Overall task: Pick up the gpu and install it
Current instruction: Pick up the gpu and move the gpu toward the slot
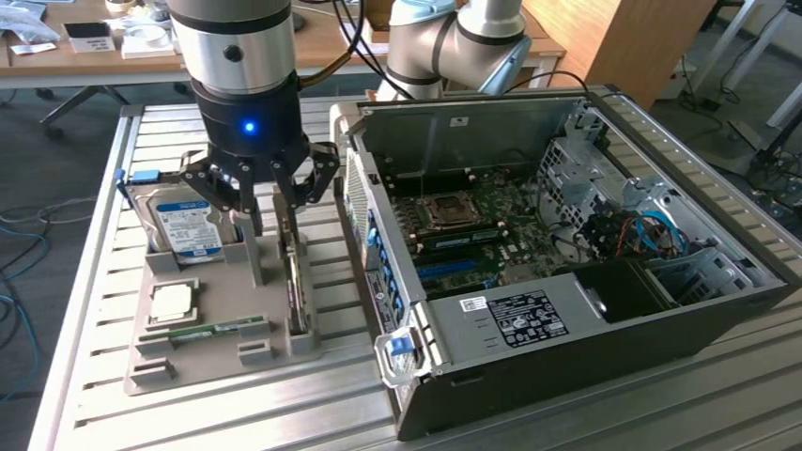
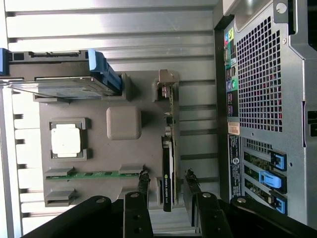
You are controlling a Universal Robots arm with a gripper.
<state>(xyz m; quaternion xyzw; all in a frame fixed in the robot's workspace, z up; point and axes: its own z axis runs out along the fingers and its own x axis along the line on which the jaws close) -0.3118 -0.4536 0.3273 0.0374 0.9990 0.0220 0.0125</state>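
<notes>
The gpu (image 1: 297, 282) stands on its edge in a slot of the grey holder tray (image 1: 213, 315), to the exterior view's left of the open computer case (image 1: 564, 282). My gripper (image 1: 273, 209) hangs directly above the card, fingers pointing down. In the wrist view the gpu (image 2: 169, 144) runs as a thin green and black strip with its silver bracket at the far end. My gripper (image 2: 167, 174) is open and straddles the card, one fingertip on each side, with a small gap between each and the board.
The holder tray (image 2: 99, 153) also carries a blue-labelled hard drive (image 1: 188, 225), a processor chip (image 1: 172, 301), a memory stick (image 1: 213, 331) and a grey post (image 2: 124, 122). The case's motherboard (image 1: 476, 235) lies exposed. The case's rear panel (image 2: 262, 99) stands close beside the tray.
</notes>
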